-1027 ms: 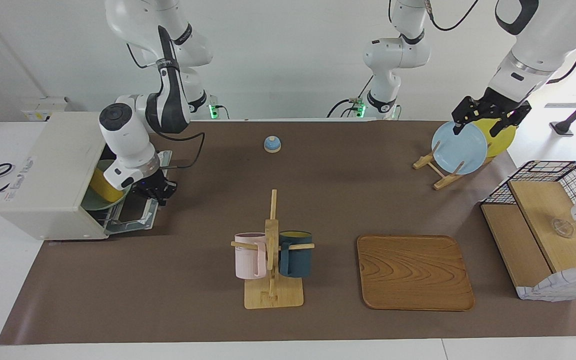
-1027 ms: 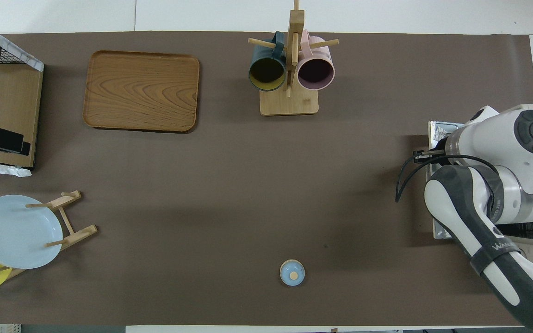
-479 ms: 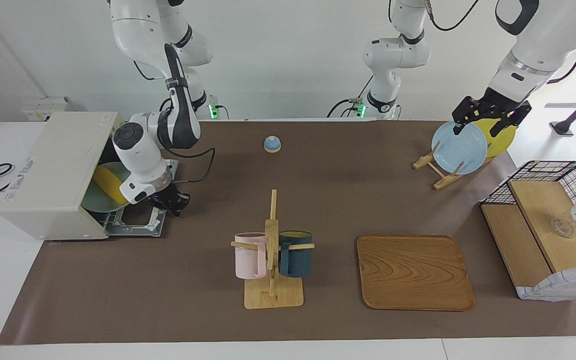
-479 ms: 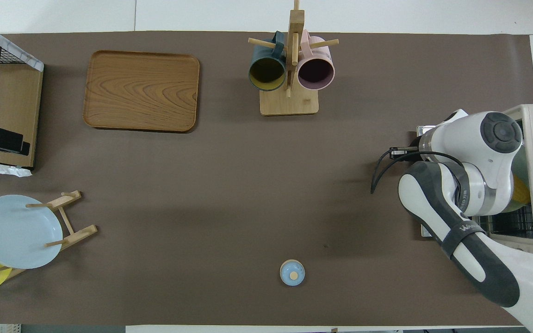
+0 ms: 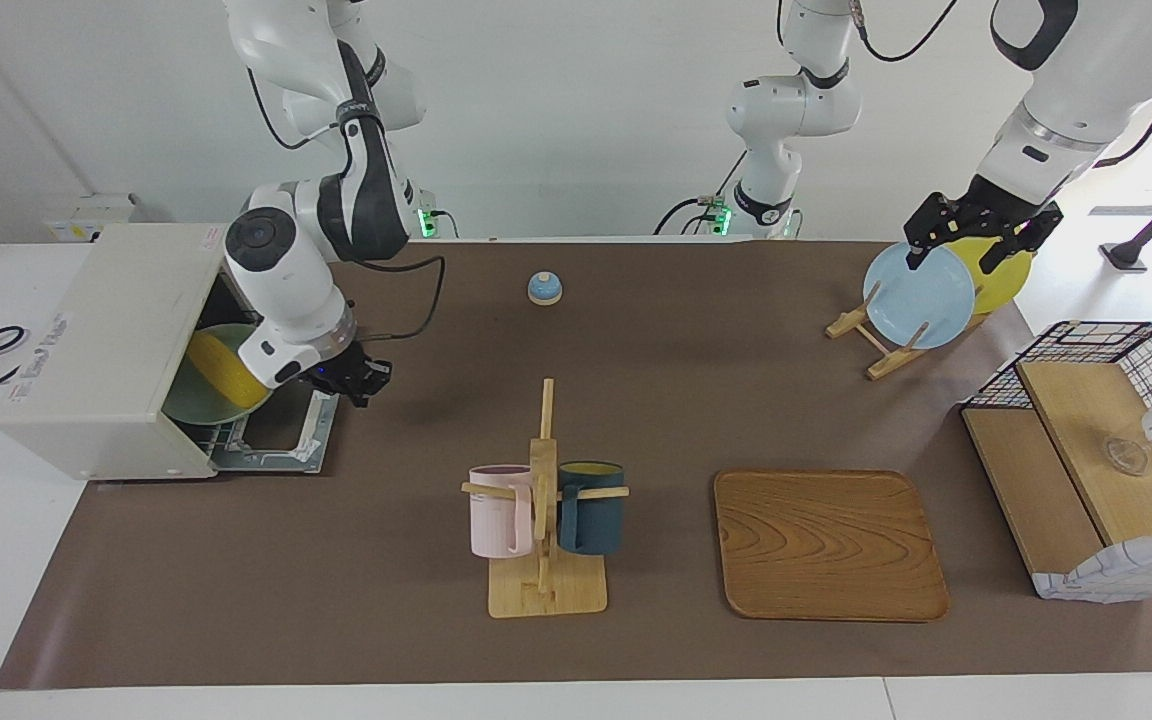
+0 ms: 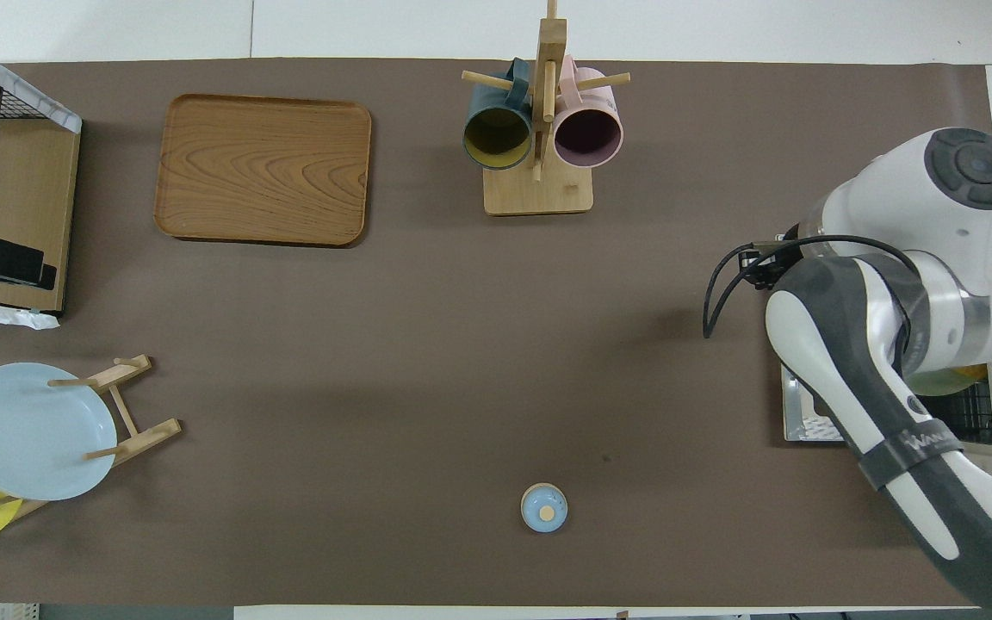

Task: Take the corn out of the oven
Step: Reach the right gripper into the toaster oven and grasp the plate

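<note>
The cream-white oven (image 5: 106,340) stands at the right arm's end of the table, its glass door (image 5: 281,435) dropped flat. The yellow corn (image 5: 219,368) lies inside on a green plate (image 5: 191,400) on the wire rack. My right gripper (image 5: 356,378) hangs just outside the oven mouth, over the outer edge of the door, apart from the corn and holding nothing that I can see. In the overhead view the right arm covers most of the oven. The left gripper (image 5: 976,240) waits open above the plate rack.
A wooden mug stand (image 5: 546,500) with a pink and a dark blue mug sits mid-table, with a wooden tray (image 5: 829,545) beside it. A small blue bell (image 5: 544,288) lies nearer the robots. A blue plate (image 5: 919,295) and a wire-sided shelf (image 5: 1086,450) stand at the left arm's end.
The right gripper has drawn back from the oven door and risen, moving toward the table's middle. The corn stays on its plate in the oven. The left arm has not moved.
</note>
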`<state>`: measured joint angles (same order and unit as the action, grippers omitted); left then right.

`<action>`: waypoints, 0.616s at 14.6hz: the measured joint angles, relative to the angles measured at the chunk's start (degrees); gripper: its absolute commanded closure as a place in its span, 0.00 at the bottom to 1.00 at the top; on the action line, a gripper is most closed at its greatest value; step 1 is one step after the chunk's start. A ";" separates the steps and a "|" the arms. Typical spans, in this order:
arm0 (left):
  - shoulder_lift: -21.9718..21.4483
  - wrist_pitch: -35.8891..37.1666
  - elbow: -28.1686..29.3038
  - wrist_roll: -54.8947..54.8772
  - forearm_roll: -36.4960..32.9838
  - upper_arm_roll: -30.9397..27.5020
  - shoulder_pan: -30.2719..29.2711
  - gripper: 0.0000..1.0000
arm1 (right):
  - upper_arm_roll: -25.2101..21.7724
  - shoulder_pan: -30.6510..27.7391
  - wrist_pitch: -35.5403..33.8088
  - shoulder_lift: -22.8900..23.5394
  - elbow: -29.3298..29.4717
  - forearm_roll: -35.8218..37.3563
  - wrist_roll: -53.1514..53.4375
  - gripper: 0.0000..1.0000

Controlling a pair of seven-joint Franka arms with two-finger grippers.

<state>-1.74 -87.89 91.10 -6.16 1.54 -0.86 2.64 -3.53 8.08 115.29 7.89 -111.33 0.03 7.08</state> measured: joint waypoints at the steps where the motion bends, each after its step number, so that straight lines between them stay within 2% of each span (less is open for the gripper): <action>1: 0.00 0.00 0.04 0.00 0.00 0.00 0.00 0.00 | -0.06 -1.35 -1.93 -0.89 0.01 0.42 0.00 0.63; 3: 0.00 0.00 0.08 0.00 0.00 0.03 0.00 0.00 | -0.12 -4.51 -4.50 -1.73 -0.45 0.77 -0.06 0.56; 9: 0.00 0.00 0.09 0.45 0.00 0.06 0.00 0.00 | -0.19 -9.56 -5.82 -2.31 -4.28 1.12 -2.33 0.57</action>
<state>-1.74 -87.89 91.19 -5.71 1.54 -0.80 2.64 -3.72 -1.48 109.48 5.58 -115.61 1.15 4.75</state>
